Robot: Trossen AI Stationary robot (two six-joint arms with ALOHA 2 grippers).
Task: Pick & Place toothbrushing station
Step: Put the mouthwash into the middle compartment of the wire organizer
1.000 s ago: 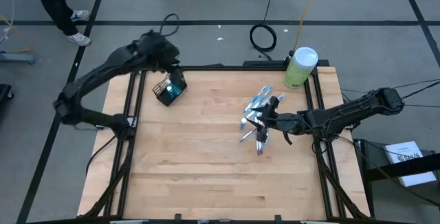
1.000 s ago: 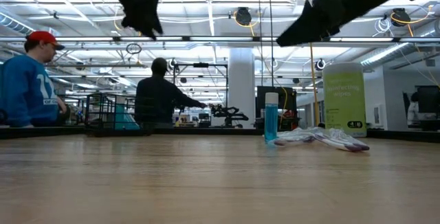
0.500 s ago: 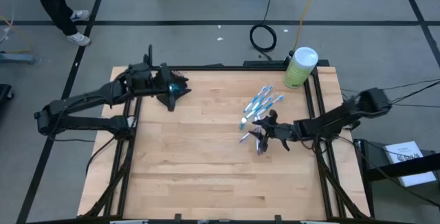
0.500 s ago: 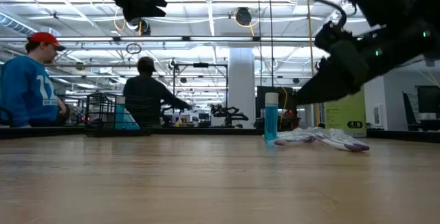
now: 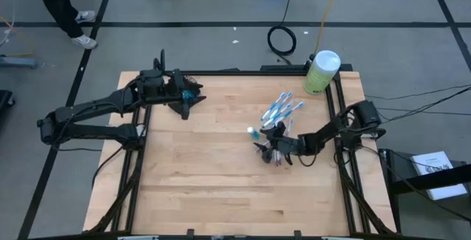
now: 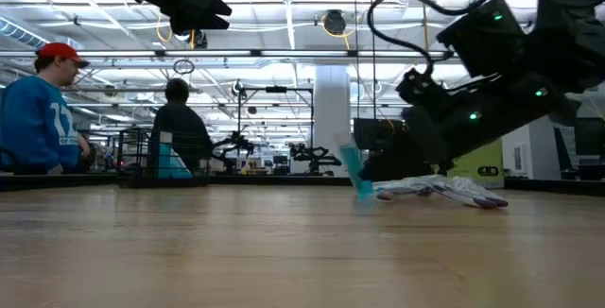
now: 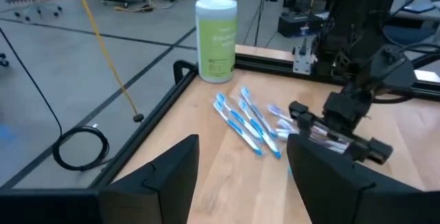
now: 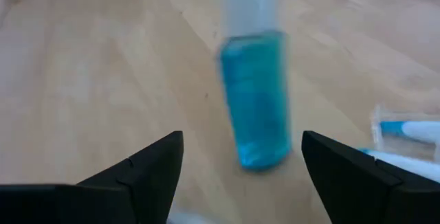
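Note:
Slim blue-and-white toothbrushes (image 5: 281,110) (image 7: 247,117) lie flat in a loose pile right of the table's middle. More of them (image 6: 444,190) lie beneath my right gripper (image 5: 264,141) (image 8: 243,139). That gripper is open and low over the table, its fingers on either side of a small blue bottle with a white cap (image 8: 253,93) (image 6: 356,171), which leans over. The dark wire-mesh holder (image 6: 142,152) stands at the far left, mostly hidden in the high view by my left gripper (image 5: 190,100) (image 7: 242,145). The left gripper hangs above it, open, with nothing between its fingers. My right gripper has the tilted blue bottle (image 8: 256,114) between its open fingers, coming at it near level from the table's right side. I cannot tell whether a finger touches the bottle.
A pale green canister with a white lid (image 5: 321,71) (image 7: 216,38) stands at the far right corner, beyond the toothbrushes. People sit and walk in the room behind the table. Bare wood lies across the table's middle and near half.
My right gripper has come down to the table and toward its left, reaching the blue bottle. The bottle stood upright and now leans with its cap toward the table's left. My left gripper shifted sideways and tipped from pointing down to near level over the holder, then kept still.

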